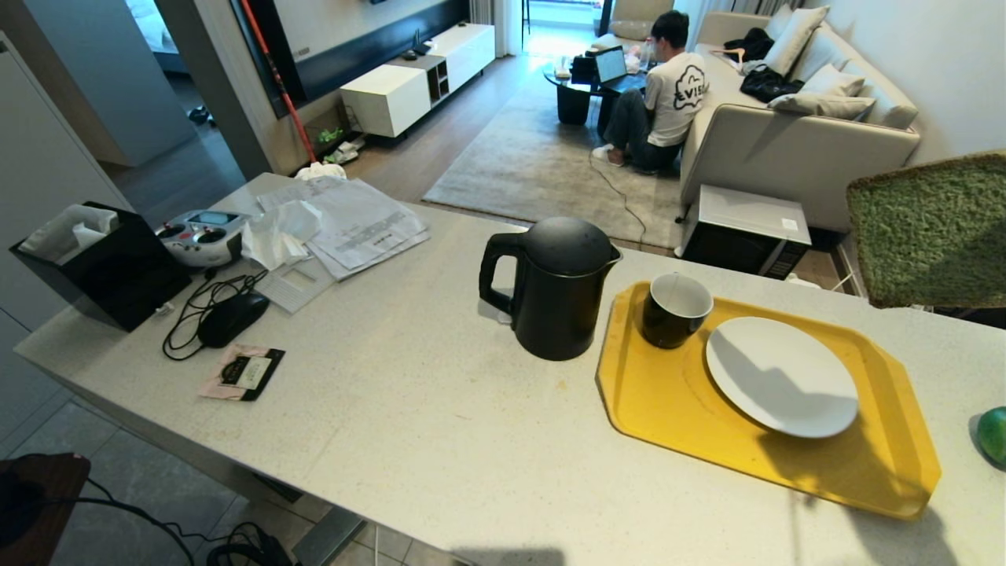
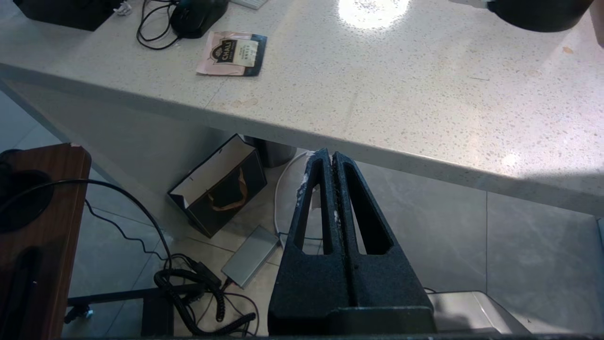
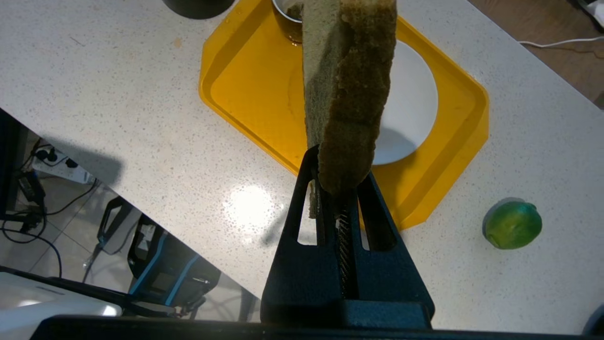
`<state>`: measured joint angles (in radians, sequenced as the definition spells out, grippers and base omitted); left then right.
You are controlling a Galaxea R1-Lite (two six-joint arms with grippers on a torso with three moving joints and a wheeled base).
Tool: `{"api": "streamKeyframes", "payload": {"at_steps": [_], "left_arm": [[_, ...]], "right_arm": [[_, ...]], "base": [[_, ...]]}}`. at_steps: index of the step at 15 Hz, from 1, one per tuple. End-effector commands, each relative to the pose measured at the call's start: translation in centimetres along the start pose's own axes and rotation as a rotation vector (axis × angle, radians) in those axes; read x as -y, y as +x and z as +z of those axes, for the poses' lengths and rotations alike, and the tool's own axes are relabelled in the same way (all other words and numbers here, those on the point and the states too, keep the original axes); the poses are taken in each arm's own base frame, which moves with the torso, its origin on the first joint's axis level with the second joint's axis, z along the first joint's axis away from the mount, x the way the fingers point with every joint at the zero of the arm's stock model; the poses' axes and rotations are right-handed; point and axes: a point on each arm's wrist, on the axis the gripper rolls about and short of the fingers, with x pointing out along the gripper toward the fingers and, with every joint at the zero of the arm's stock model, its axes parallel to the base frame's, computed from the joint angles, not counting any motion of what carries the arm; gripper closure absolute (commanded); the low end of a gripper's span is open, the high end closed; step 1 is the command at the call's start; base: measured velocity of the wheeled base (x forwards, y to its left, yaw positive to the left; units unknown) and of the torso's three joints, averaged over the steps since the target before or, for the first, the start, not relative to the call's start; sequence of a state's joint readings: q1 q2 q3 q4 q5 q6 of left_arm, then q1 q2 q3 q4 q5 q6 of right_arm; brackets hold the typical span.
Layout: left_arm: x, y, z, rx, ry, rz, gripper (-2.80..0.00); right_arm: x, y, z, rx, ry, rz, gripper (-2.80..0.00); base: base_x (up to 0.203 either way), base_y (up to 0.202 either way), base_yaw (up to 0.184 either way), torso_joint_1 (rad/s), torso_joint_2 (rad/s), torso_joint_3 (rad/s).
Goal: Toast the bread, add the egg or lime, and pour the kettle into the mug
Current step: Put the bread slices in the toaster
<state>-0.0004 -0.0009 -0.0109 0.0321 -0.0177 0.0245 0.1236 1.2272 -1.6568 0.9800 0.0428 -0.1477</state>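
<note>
Holding the bread point(image 3: 347, 89) in my right gripper point(image 3: 337, 189), I find the slice clamped edge-on between closed fingers, crust side showing in the wrist view, raised clear above the yellow tray point(image 3: 245, 89). In the head view the slice hangs at roughly three o'clock, above and beyond the tray's far right corner.

Step in hand, by my judgement: carrying the bread away from the tray; whether it is toasted I cannot tell, and no toaster is visible. The next move calls for holding the slice up while I turn left, away from the plate, keeping clear of the mug point(image 1: 674, 309), which stands on the tray at the plate's ten o'clock, just beside it.

The lime point(image 3: 512, 224) lies on the counter point(image 1: 409, 409) off the tray, at the plate's four o'clock. The kettle point(image 1: 554, 287) stands at the tray's nine o'clock, off it. No egg is seen.

My left gripper point(image 2: 333, 163) is parked just beyond the counter edge, higher than the counter, fingers pressed together, empty.
</note>
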Motion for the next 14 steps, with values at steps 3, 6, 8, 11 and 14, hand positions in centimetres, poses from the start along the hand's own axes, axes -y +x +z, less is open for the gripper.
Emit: {"api": "streamKeyframes", "payload": {"at_steps": [3, 6, 8, 11, 14], "left_arm": [[0.0, 0.01, 0.0, -0.001, 0.0, 0.0, 0.0], [0.0, 0.01, 0.0, -0.001, 0.0, 0.001, 0.0], [0.0, 0.01, 0.0, -0.001, 0.0, 0.0, 0.0], [0.0, 0.01, 0.0, -0.001, 0.0, -0.001, 0.0], [0.0, 0.01, 0.0, -0.001, 0.0, 0.001, 0.0]], "right_arm": [[-0.01, 0.09, -0.04, -0.006, 0.0, 0.002, 0.0], [-0.02, -0.06, -0.05, -0.002, 0.0, 0.001, 0.0], [-0.01, -0.11, -0.01, 0.001, 0.0, 0.001, 0.0], [-0.02, -0.17, -0.04, 0.002, 0.0, 0.0, 0.0], [-0.03, -0.39, -0.06, 0.01, 0.0, -0.001, 0.0]], "base": [[-0.002, -0.002, 0.026, 0.002, 0.0, 0.001], [-0.003, -0.006, 0.132, 0.002, 0.0, 0.003], [-0.001, -0.002, 0.096, 0.006, 0.0, 0.0], [0.0, 0.0, 0.0, 0.124, -0.23, -0.104], [0.0, 0.0, 0.0, 0.107, -0.2, -0.092]]}}
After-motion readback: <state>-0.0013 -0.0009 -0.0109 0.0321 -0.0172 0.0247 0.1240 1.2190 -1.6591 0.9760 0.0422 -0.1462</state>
